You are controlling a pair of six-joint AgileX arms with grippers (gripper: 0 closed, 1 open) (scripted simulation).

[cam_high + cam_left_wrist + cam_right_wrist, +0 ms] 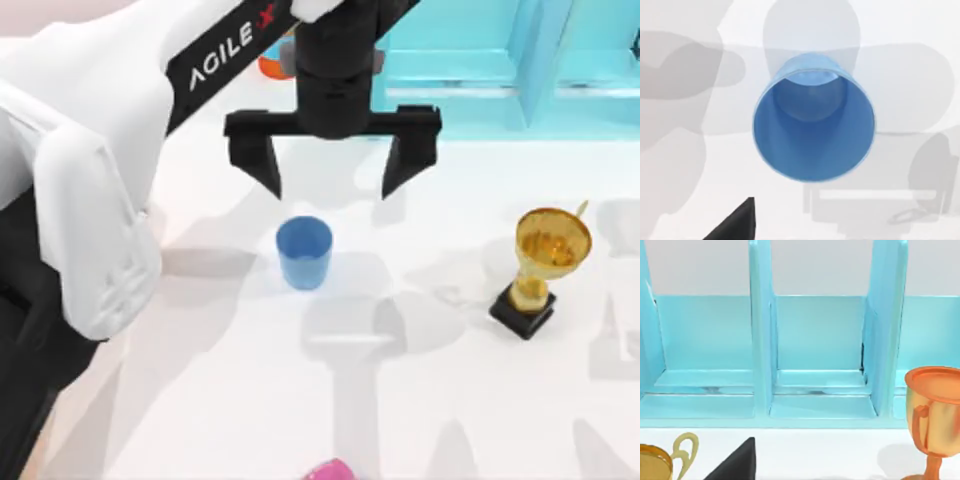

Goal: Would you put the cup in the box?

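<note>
The left tool [331, 182] hangs with fingers spread wide, apparently just above the upright blue cup [304, 252] at its 6 o'clock on the white tabletop [420, 400]; a gold trophy [543, 268] stands at the cup's 3 o'clock.

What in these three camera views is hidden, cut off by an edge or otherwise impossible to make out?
- Orange object, top view: mostly behind the left arm; identity unclear.
- Pink object, top view: cut by the bottom edge.
- Left end effector, left wrist view: just one dark fingertip at the edge.
- Gold trophy, right wrist view: cut by the corner.
- Orange goblet, right wrist view: foot cut off.
</note>
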